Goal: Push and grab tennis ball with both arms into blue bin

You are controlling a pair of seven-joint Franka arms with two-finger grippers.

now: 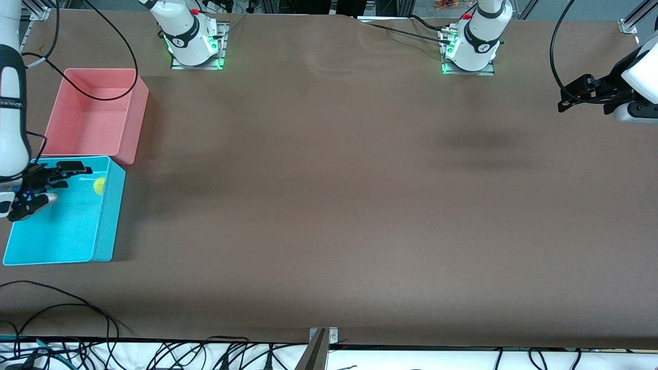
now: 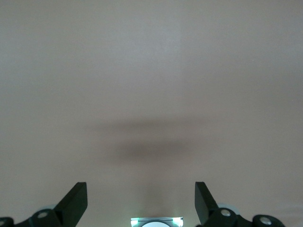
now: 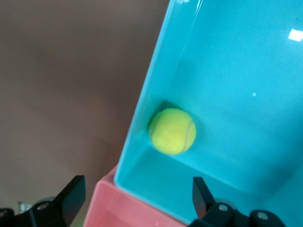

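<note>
Tennis ball (image 3: 172,131) lies in blue bin (image 1: 105,221); pink bin (image 1: 131,128) beside it; both hands spread, empty.

The tennis ball (image 3: 172,131) looks fuzzy and matt, felt-like. The blue bin (image 3: 236,71) is smooth plastic, glossy enough to catch light spots. The pink bin (image 1: 131,121) looks like duller plastic. The brown worktop (image 1: 329,205) is matt, faintly rippled.

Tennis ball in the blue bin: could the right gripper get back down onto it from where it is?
Probably yes. The right gripper hangs open over the blue bin, and the tennis ball lies uncovered on the floor, though against a wall near a corner.
</note>
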